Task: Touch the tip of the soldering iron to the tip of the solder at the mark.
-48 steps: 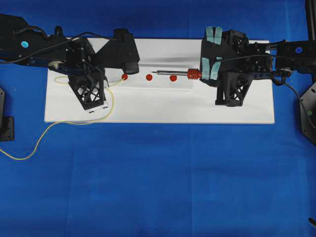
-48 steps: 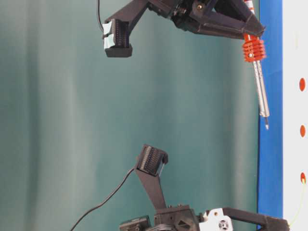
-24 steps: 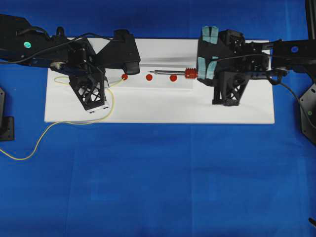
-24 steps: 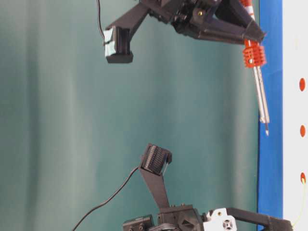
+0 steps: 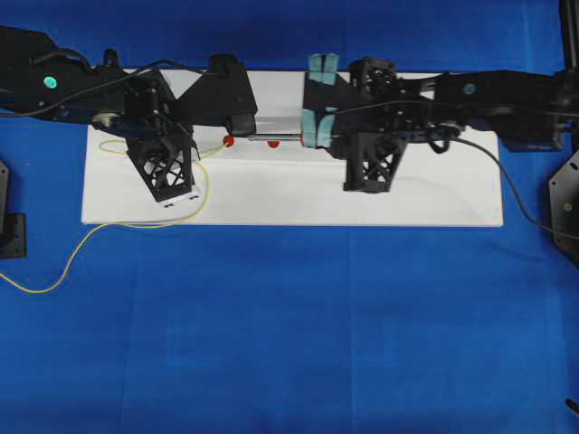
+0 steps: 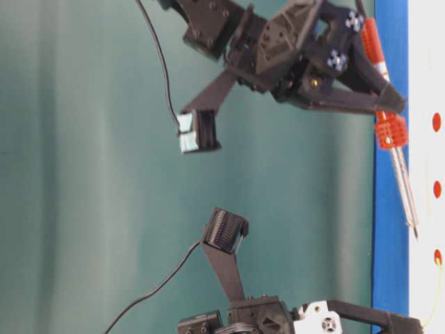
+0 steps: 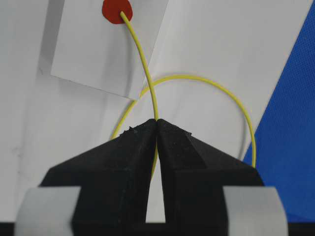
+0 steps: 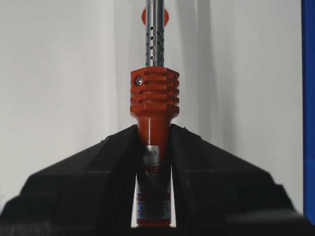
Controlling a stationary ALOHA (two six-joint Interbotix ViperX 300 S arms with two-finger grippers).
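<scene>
Our left gripper [image 7: 157, 123] pinches the solder [image 7: 142, 64] (tip on the red mark [image 7: 117, 11]); the right gripper [image 8: 153, 147] clamps the soldering iron [image 8: 153, 98]. We risk knocking the springy wire aside.

1. The soldering iron [image 8: 153, 147] carries a small white label on its red handle, seen from the right wrist view. The digits "23 3" are legible on it.
2. Below that label, larger lettering and several lines of fine print run across the handle. They are too blurred to read.
3. No other legible text appears in any view.
</scene>
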